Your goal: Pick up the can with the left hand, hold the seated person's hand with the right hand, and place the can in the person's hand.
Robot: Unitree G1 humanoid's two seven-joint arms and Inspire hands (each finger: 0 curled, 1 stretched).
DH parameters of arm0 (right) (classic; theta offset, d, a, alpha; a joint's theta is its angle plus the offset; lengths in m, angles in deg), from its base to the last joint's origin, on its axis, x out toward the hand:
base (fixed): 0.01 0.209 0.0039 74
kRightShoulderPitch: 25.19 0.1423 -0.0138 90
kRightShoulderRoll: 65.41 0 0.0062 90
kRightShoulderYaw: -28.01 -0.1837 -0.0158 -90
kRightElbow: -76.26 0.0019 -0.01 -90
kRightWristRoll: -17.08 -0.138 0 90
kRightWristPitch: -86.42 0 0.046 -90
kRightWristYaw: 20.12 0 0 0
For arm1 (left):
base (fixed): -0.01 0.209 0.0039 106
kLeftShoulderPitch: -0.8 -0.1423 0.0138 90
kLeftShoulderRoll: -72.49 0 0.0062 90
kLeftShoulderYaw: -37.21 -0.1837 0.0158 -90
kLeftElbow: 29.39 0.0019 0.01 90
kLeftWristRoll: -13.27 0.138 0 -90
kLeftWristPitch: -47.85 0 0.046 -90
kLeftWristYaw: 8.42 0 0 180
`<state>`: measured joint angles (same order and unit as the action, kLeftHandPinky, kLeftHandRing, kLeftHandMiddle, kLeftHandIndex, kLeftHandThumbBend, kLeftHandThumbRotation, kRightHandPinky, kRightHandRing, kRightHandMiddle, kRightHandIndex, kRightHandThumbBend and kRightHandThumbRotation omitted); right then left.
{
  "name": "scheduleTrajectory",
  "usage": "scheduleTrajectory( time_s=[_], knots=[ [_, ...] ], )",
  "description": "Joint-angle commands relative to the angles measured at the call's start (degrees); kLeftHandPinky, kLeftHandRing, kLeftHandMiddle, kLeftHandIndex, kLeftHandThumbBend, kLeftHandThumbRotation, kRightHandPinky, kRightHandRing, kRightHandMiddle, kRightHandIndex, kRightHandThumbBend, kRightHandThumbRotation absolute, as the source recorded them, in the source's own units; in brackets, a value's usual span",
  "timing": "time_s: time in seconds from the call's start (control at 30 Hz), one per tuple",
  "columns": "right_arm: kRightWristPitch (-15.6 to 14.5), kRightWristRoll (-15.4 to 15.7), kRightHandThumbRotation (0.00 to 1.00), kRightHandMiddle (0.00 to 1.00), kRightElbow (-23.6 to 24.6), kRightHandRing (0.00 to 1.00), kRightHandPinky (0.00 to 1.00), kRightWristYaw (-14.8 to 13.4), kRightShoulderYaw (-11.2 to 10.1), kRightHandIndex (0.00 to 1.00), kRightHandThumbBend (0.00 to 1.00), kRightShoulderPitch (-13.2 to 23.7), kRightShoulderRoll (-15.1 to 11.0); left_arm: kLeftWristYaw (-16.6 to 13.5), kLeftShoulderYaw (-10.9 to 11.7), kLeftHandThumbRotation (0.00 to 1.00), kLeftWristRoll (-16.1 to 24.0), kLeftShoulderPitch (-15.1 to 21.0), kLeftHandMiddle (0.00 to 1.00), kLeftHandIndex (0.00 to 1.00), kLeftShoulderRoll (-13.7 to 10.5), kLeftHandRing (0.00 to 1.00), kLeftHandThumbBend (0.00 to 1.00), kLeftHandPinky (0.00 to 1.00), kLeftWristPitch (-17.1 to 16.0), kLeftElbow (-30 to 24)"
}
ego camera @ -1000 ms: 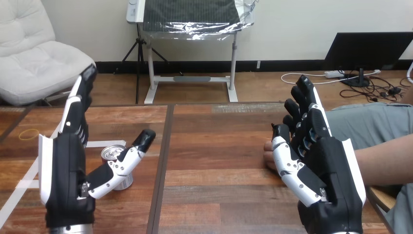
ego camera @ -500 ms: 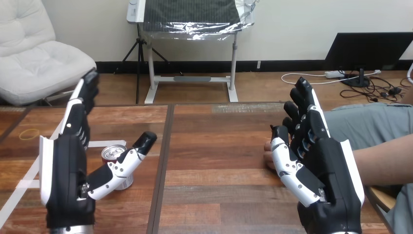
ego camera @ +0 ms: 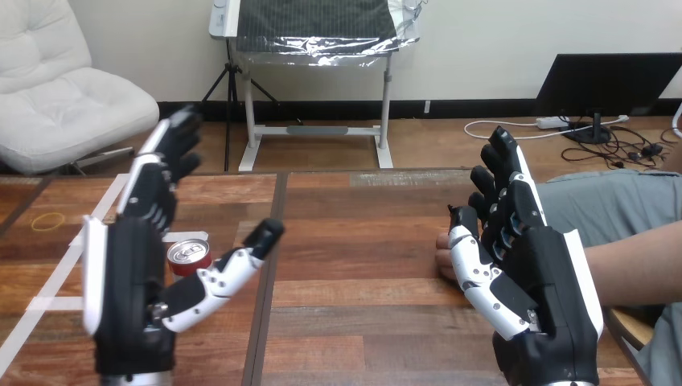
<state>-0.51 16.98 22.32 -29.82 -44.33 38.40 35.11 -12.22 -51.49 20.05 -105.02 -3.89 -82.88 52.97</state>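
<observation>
Head view: the left hand (ego camera: pixel 133 297) is raised over the left part of the counter (ego camera: pixel 362 241), palm turned inward, fingers straight and spread away from the thumb. It holds nothing.

The can (ego camera: pixel 189 256) stands upright on the counter in the gap between that thumb and the fingers. Its silver top and a band of red body are visible; the lower body is hidden behind the thumb. Contact between thumb and can cannot be determined.

The right hand (ego camera: pixel 539 281) is on the right side, fingers extended and apart, closed on nothing. The person's hand (ego camera: pixel 443 251) shows just beyond its thumb, resting at counter level. Whether the two touch cannot be determined.

Handling assessment:
- The can is probably light, rigid along its height and thin-walled, so it may dent under excess squeeze.
- Its surface looks smooth and may slip in a loose hold.
- Whether it is full cannot be determined; keep it upright.
- Recommended hold: mid-body, thumb on one side, fingers opposite, clear of the top rim.
</observation>
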Motion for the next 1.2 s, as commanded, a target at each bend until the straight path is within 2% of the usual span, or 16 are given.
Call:
scheduleTrajectory(
  time_s=[0.0,0.27,0.4,0.57,0.73,0.8,0.93,1.17],
  knots=[
    [0.72,0.46,0.00,1.00,2.83,1.00,1.00,-0.25,-0.88,1.00,0.00,2.82,3.06,-0.89,-0.01,0.23,1.65,1.84,0.90,0.87,0.99,0.90,0.75,0.87,0.68,-0.18],
    [1.13,-0.08,0.00,1.00,2.72,1.00,1.00,0.11,-1.17,1.00,0.00,2.68,3.03,-3.38,1.05,0.25,5.70,2.71,0.93,0.89,1.10,0.94,0.79,0.94,4.75,0.66],
    [1.53,-0.73,0.00,1.00,2.41,1.00,1.00,0.35,-1.38,1.00,0.00,2.95,3.14,-4.65,1.55,0.27,8.22,3.17,0.95,0.90,0.66,0.96,0.81,0.96,8.66,0.66],
    [2.13,-1.42,0.00,1.00,2.08,1.00,1.00,0.64,-1.66,1.00,0.00,3.04,3.14,-7.25,2.03,0.31,12.81,3.76,0.95,0.92,-0.13,0.96,0.84,0.94,11.35,1.10],
    [2.23,-1.78,0.00,1.00,2.10,1.00,1.00,0.71,-1.74,1.00,0.00,3.02,3.20,-9.29,2.47,0.32,15.52,4.78,0.96,0.93,-0.99,0.96,0.85,0.93,13.63,2.28],
    [2.27,-2.02,0.00,1.00,2.09,1.00,1.00,0.78,-1.75,1.00,0.00,3.04,3.21,-9.89,2.52,0.32,16.23,4.98,0.96,0.93,-1.18,0.96,0.85,0.93,14.06,2.48],
    [2.18,-1.90,0.00,1.00,2.25,1.00,1.00,0.67,-1.86,1.00,0.00,2.81,3.09,-13.32,3.22,0.29,19.48,6.46,0.96,0.94,-2.39,0.96,0.84,0.94,13.51,4.94],
    [2.37,-1.81,0.00,1.00,2.36,1.00,1.00,0.91,-2.09,1.00,0.00,2.60,2.70,-17.78,3.53,0.28,22.71,8.00,0.94,0.94,-4.01,0.95,0.85,0.92,13.36,7.31]
  ],
)
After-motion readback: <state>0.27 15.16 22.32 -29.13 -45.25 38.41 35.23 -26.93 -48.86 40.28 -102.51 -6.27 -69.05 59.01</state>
